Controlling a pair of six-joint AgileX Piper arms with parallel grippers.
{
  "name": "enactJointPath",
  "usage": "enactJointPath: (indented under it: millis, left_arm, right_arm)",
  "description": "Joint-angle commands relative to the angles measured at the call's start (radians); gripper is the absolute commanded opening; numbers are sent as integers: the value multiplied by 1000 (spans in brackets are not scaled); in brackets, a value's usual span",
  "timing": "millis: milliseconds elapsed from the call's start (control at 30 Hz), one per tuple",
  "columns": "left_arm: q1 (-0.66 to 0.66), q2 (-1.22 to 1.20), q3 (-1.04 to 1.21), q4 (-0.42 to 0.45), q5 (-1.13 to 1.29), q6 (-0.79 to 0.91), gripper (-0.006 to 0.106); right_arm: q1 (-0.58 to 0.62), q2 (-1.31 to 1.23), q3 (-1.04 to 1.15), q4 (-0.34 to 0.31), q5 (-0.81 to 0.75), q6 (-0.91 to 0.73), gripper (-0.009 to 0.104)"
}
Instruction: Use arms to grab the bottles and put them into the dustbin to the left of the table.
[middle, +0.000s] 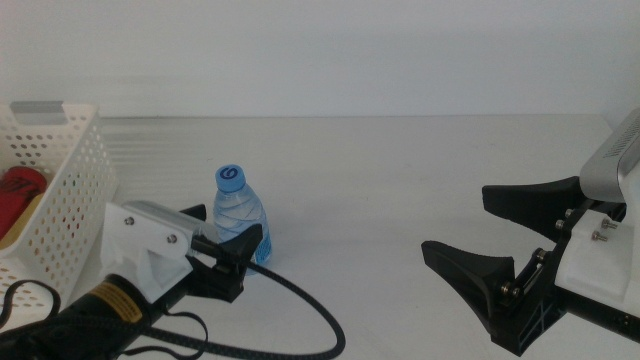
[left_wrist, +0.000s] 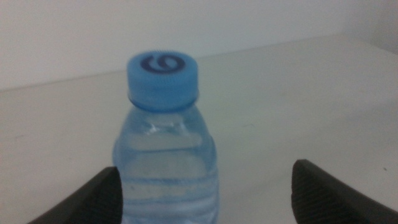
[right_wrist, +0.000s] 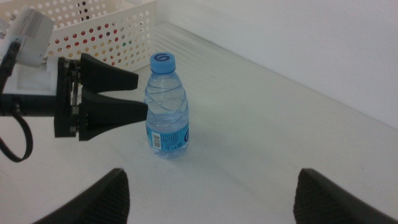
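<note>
A small clear bluish water bottle (middle: 241, 218) with a blue cap stands upright on the white table (middle: 380, 170). My left gripper (middle: 232, 228) reaches in from the lower left, open, its fingertips level with the bottle's lower half. In the left wrist view the bottle (left_wrist: 166, 162) fills the gap of the left gripper (left_wrist: 206, 168), closer to one jaw and touching neither. The right wrist view shows the bottle (right_wrist: 166, 115) just past the left gripper (right_wrist: 142, 94). My right gripper (middle: 455, 225) hangs open at the right, well away from the bottle. The white perforated dustbin (middle: 70, 190) stands at the far left.
Something red (middle: 20, 192) lies inside the dustbin, with a yellowish shape beneath it. The left arm's black cable (middle: 300, 310) loops across the table's front. The dustbin (right_wrist: 93, 25) stands close behind the left arm. My right gripper (right_wrist: 211, 177) has bare tabletop between its jaws.
</note>
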Motion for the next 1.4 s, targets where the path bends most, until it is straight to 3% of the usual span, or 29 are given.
enactJointPath:
  millis: [0,400,733,1167,1367]
  left_arm:
    - [-1,-22,-30,-37,-68,0,87]
    - [8,-22,-124,-56,-2,40,87]
    - [98,59,-232,149,58,-70,87]
    - [98,321,-244,146,-251,-63,87]
    - [98,350,-242,149,-262,-63,87]
  right_arm:
    - [-5,-10,-27,-7,-73,-9,79]
    - [-5,-10,-27,-7,-73,-9,79]
    - [-5,-10,-27,-7,-73,-9,79]
    - [-5,-10,-27,-7,-73,-9,79]
    - [-5,-10,-27,-7,-73,-9,79]
